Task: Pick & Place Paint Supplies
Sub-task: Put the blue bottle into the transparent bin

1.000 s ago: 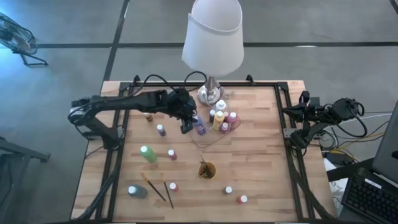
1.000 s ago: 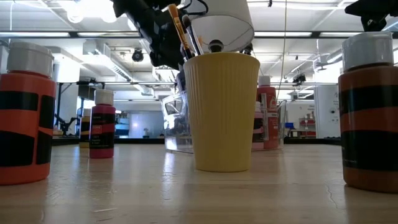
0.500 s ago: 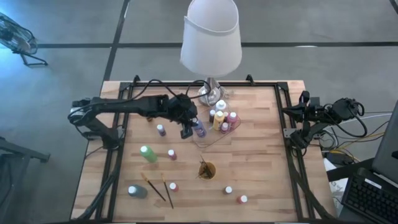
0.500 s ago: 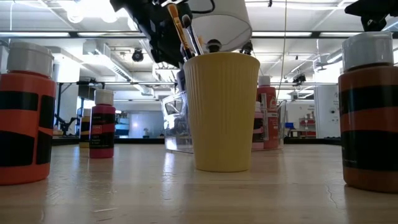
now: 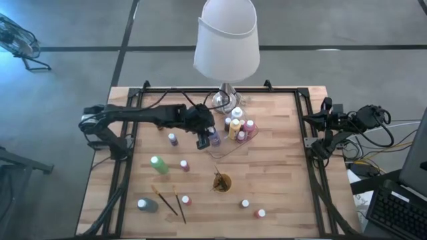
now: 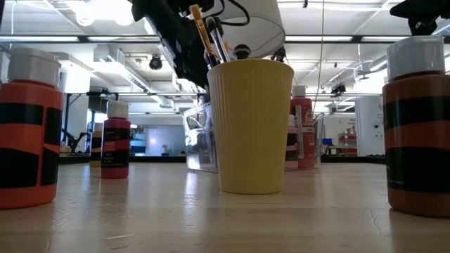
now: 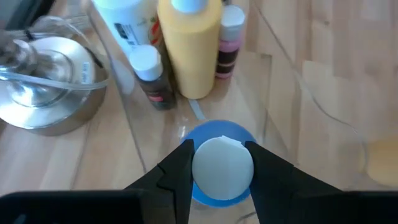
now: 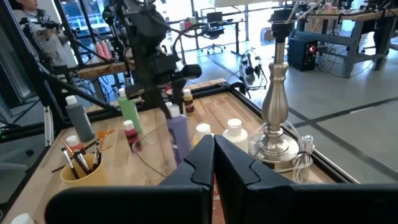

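My left gripper [image 7: 221, 163] is shut on a purple paint bottle [image 5: 214, 138] over the near left part of the clear tray [image 5: 228, 148]. The tray holds a yellow bottle [image 7: 189, 43], a white bottle [image 5: 237, 113], a pink one [image 5: 249, 125] and a small brown one [image 7: 152, 78], all upright. Loose bottles stand on the table: green [image 5: 159, 165], grey [image 5: 146, 205], pink [image 5: 184, 165]. Two brushes [image 5: 171, 201] lie flat near the front left. My right gripper [image 8: 212, 149] is shut, holding nothing, at the table's right edge. My left gripper pinches the purple bottle's white cap [image 7: 222, 168] between its two fingers, one on each side. The fingers come slanting down from the table's left side. The bottle hangs upright below them over the tray; whether its base touches the tray cannot be seen.
A lamp [image 5: 227, 40] stands at the far edge, its metal foot [image 7: 46, 84] right behind the tray. A yellow cup [image 5: 222, 181] with brushes stands mid-table. Small bottles [image 5: 245, 203] [image 5: 259, 213] stand front right, another [image 5: 173, 139] left of the tray.
My left gripper has gone a little toward the table's right edge and down over the tray, carrying the purple bottle, which stays upright.
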{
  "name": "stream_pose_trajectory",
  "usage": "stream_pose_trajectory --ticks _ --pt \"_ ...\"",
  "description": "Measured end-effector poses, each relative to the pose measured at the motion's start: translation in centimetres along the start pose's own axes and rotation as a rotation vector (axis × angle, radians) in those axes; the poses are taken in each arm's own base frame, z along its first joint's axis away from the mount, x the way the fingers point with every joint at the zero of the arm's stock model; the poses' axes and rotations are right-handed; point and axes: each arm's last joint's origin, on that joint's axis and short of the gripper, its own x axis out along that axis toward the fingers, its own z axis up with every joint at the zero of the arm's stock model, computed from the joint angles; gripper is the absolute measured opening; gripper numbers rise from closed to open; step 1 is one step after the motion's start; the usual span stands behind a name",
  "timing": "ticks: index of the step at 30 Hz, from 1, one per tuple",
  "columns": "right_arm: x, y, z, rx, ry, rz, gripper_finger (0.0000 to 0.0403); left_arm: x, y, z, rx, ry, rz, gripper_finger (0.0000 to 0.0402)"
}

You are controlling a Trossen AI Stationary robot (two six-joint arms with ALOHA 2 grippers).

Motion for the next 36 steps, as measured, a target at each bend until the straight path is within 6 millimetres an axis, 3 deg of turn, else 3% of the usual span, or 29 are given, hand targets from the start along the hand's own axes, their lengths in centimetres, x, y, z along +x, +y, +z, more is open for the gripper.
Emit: stream_pose_trajectory --ticks 13,23,36 --pt "0.0 0.0 0.0 0.000 0.000 0.000 0.0008 0.6 1.7 1.3 -0.056 -0.002 0.096 0.0129" --pt "0.0 0.0 0.0 0.000 0.000 0.000 0.0008 2.5 2.3 1.6 -0.070 -0.014 0.119 0.0129" --pt "0.0 0.0 0.0 0.000 0.000 0.000 0.0008 2.6 2.5 2.0 -0.060 -0.046 0.180 0.0129"
